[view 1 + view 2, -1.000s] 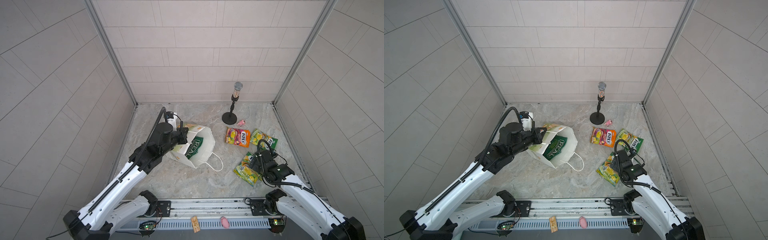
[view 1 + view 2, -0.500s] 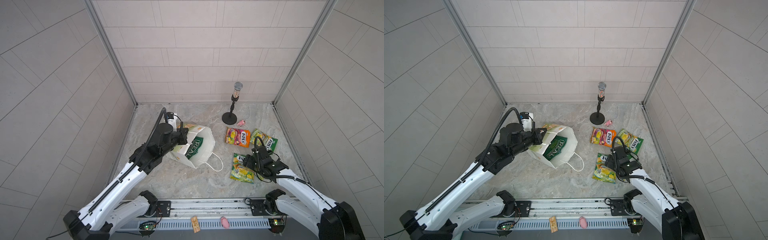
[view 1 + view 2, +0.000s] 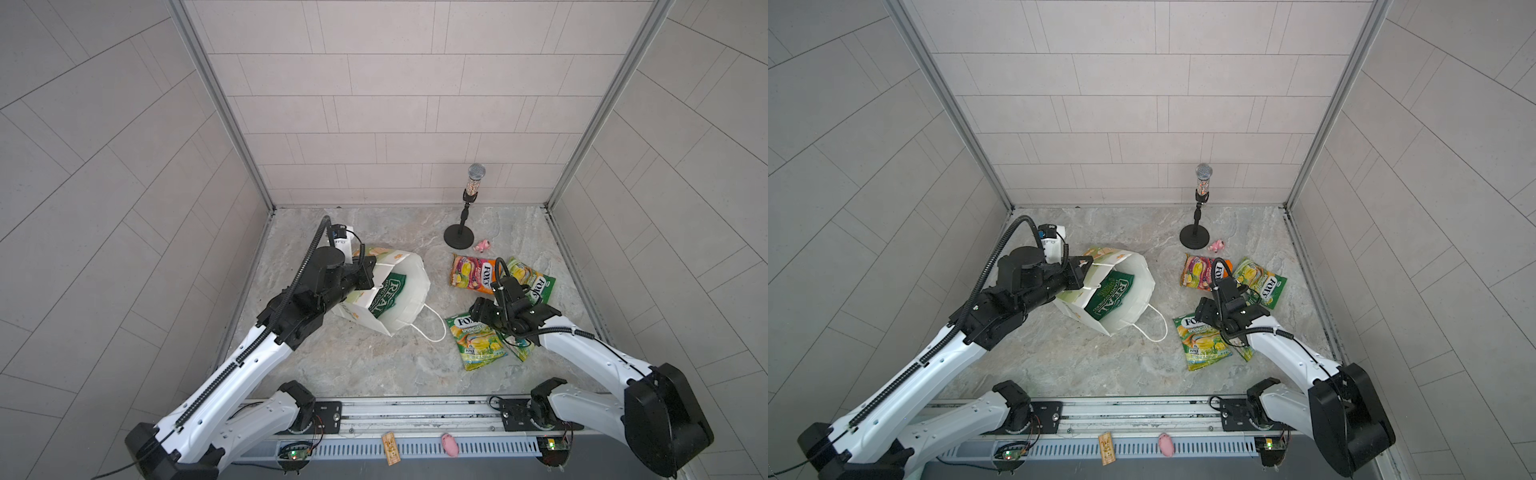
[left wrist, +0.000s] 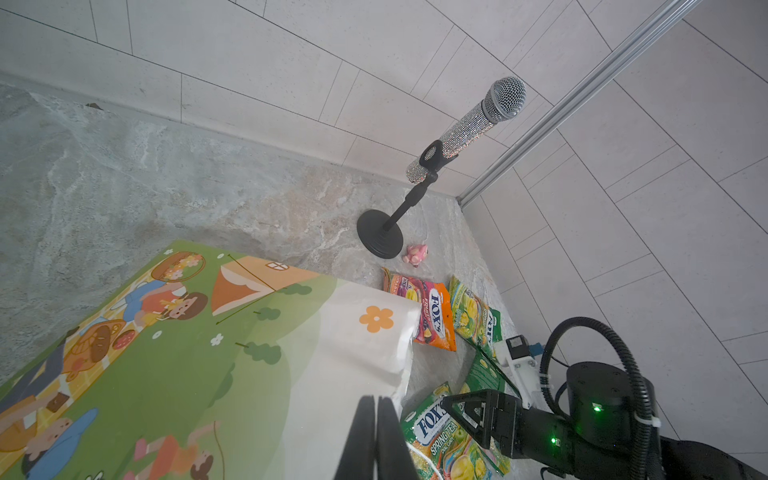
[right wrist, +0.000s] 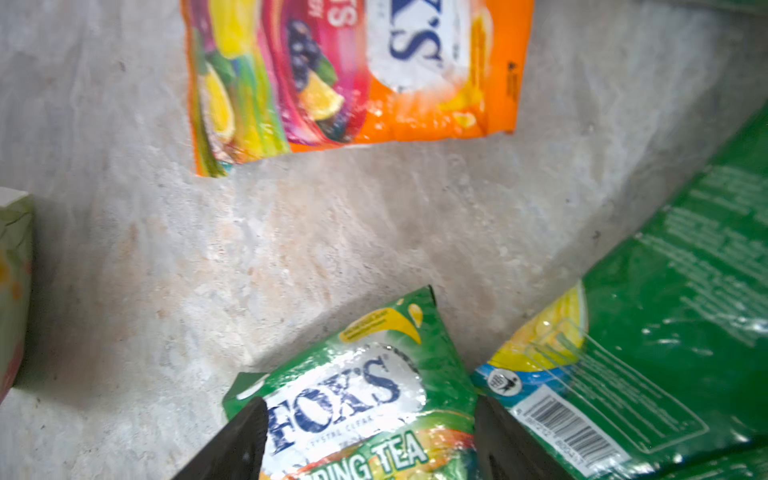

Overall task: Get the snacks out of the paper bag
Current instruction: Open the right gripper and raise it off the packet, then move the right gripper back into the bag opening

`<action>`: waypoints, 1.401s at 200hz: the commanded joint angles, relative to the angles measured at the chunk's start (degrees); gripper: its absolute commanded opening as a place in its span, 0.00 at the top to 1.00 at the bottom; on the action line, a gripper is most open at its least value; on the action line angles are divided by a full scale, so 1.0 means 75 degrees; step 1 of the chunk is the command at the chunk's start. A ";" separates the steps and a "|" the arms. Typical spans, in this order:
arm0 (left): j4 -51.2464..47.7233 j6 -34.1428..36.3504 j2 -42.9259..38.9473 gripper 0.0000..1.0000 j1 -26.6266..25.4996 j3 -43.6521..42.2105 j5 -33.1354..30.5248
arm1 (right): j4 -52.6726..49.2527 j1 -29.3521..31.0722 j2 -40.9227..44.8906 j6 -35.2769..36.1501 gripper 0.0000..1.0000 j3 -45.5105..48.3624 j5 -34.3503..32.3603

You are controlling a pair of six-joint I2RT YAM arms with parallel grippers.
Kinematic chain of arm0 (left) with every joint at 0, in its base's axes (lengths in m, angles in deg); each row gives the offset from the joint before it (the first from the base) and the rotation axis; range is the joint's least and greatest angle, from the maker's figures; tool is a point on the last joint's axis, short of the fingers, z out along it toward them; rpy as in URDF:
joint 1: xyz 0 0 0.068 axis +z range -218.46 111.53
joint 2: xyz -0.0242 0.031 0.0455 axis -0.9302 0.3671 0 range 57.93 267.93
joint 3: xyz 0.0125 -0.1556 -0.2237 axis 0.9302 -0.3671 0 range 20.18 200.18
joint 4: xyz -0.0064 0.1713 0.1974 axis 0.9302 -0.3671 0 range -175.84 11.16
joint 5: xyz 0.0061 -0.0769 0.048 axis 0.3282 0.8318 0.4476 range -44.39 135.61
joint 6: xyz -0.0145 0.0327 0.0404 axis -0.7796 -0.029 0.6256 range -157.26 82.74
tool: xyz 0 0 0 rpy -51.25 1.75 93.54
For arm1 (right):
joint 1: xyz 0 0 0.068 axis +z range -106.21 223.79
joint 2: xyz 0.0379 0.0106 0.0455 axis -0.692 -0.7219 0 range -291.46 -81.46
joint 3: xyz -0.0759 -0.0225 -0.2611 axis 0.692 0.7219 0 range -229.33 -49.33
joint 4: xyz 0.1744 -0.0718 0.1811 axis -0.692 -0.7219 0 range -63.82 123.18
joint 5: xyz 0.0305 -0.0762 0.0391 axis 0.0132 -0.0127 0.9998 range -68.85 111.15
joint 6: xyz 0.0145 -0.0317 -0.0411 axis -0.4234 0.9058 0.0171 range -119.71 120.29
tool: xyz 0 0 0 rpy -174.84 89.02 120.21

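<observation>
Grey counter (image 3: 374,365): four candy packets (image 3: 476,340) outside, one crisp packet (image 3: 384,297) inside one paper bag (image 3: 411,282); left tool (image 4: 376,405) pinches its rim, right tool (image 5: 370,403) open; microphone (image 3: 473,183) behind.

REAL bag (image 3: 384,293) half hidden in paper bag (image 3: 409,313); orange pkt (image 5: 353,75) blurred.

You're looking into a three-sided booth: pale grey tiled walls (image 3: 374,104), aluminium corner posts (image 3: 222,104), mottled grey-green stone floor (image 3: 365,365). Even, soft light; faint shadows. Sparkly microphone on black stand (image 3: 459,240), back right corner.
</observation>
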 commanded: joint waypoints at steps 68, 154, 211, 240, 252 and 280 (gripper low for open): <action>0.0513 0.0267 -0.0017 1.00 -0.0014 -0.0020 0.0821 | 0.2035 0.0978 0.1756 0.1683 0.31 -0.0126 0.1993; 0.0796 0.0041 0.0020 1.00 -0.0014 0.0060 0.1219 | 0.3214 0.3481 -0.0537 0.1947 0.34 -0.1175 0.2010; 0.0980 0.0009 -0.0015 1.00 -0.0014 0.0058 0.1500 | 0.3516 0.3894 -0.2024 0.1445 0.35 -0.1789 0.1729; 0.1096 -0.0032 -0.0045 1.00 -0.0014 0.0007 0.1592 | 0.3187 0.3910 -0.2729 0.1032 0.35 -0.2236 0.1591; 0.1109 -0.0032 -0.0074 1.00 -0.0014 -0.0024 0.1634 | 0.3082 0.3911 -0.2949 0.0811 0.35 -0.2348 0.1446; 0.1333 -0.0107 -0.0116 1.00 -0.0016 -0.0107 0.1845 | 0.2611 0.3921 -0.3344 0.0234 0.33 -0.2617 0.0667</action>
